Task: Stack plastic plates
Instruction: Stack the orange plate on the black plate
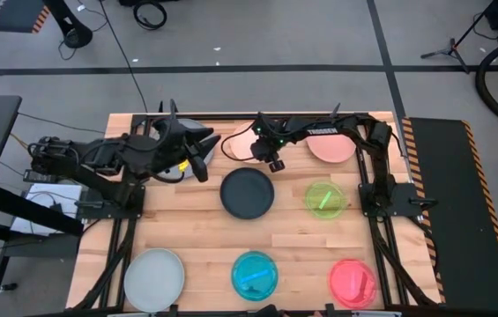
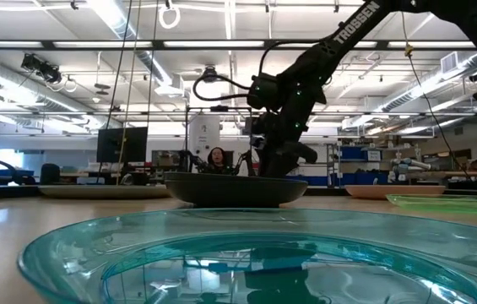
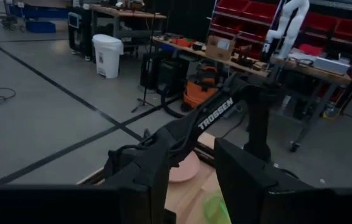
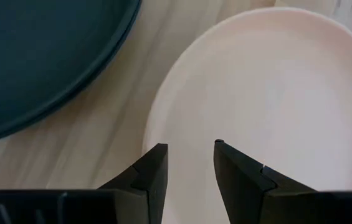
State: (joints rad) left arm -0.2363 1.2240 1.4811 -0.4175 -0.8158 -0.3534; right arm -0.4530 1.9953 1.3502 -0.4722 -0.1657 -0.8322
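Now right gripper [image 4: 189,163] above cream plate [image 4: 275,99], fingers part-spread, empty — risk: pads skid off shallow rim, nudging dark teal plate [image 4: 38,56] beside it. Left gripper: can't tell.

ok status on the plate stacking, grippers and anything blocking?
Right gripper open, empty, low over the cream plate. Left gripper parked at table's back left, holding nothing. Dark plate beside the cream one, unstacked. Nothing in the way.

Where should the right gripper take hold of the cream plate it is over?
At the raised rim of the cream plate, probably on the side facing the dark teal plate. The right gripper hangs above it, fingers apart, so one could slip under the lip.
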